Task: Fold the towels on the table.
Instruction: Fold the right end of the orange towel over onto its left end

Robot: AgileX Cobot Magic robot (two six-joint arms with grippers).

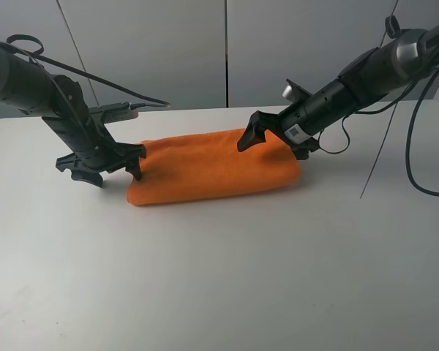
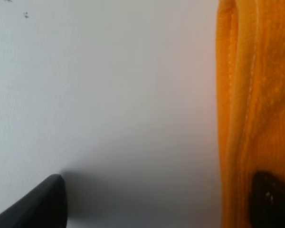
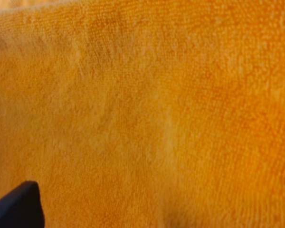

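The towel (image 1: 212,172) stretches lengthwise left to right

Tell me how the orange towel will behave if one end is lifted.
Probably floppy: the towel lies in soft, rounded folded layers, so a lifted end should sag. Likely light and not slippery, given its fuzzy pile.

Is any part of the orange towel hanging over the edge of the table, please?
No, the towel lies wholly on the table, with white surface showing all around it.
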